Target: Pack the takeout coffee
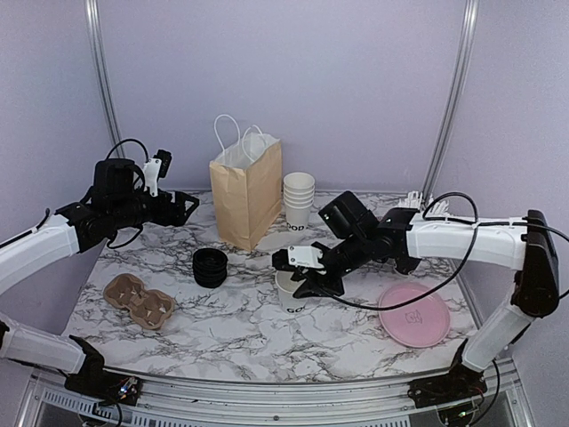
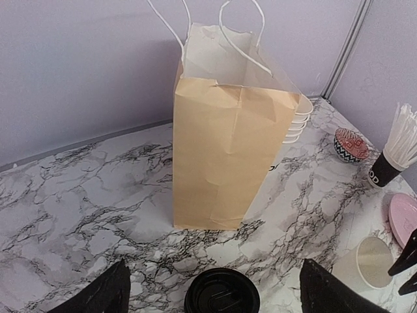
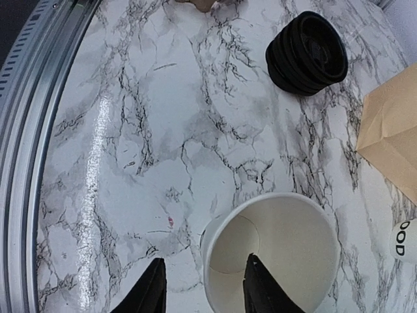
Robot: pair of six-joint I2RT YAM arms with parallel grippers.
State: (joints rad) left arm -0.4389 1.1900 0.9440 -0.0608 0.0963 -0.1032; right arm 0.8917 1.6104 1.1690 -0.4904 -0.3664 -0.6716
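Straddling the rim of the lidless white coffee cup (image 1: 293, 304) at mid-tabletop (image 1: 231, 325), the part-open right claw (image 3: 205, 261) should pinch gently, keeping it upright, while the left claw (image 1: 185, 210) gapes wide.

Tan bag (image 1: 246, 191), pink plate (image 1: 420, 326) (marked, seemingly).

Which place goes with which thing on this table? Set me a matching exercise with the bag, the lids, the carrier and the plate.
Things:
1. paper bag
2. stack of black lids
3. cardboard cup carrier
4. pink plate

Places:
A. near right part of the table
B. near left part
C. upright at the back, middle
D. in front of the bag, towards the left

Pairs: 1-C, 2-D, 3-B, 4-A
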